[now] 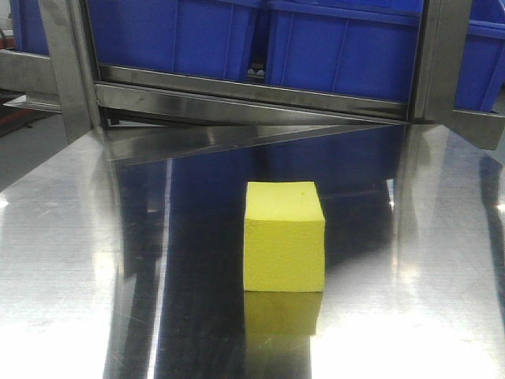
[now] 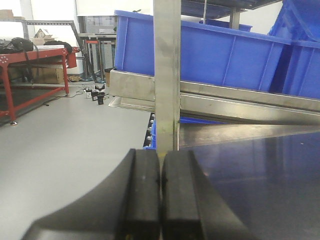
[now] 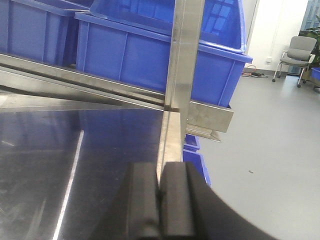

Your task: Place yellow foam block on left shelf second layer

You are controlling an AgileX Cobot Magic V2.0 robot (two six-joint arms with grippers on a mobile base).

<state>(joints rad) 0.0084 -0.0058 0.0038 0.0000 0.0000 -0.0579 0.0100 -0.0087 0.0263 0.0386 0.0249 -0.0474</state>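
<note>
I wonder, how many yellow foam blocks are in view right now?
1. The block stands alone on the steel surface, in front of the shelf with blue bins. Neither wrist view shows another; none seems hidden.

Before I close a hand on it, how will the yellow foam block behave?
The yellow foam block looks spongy, so probably light and squashy. Flat-based and nearly cubic on the polished steel table, it likely slides rather than tips.

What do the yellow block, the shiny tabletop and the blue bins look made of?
Yellow cuboid block: likely foam, matte, finely spongy faces. Silver tabletop: seemingly polished sheet metal, perhaps steel; it mirrors the block. Blue rectangular bins: probably moulded plastic, smooth, slightly glossy, ribbed walls.
</note>
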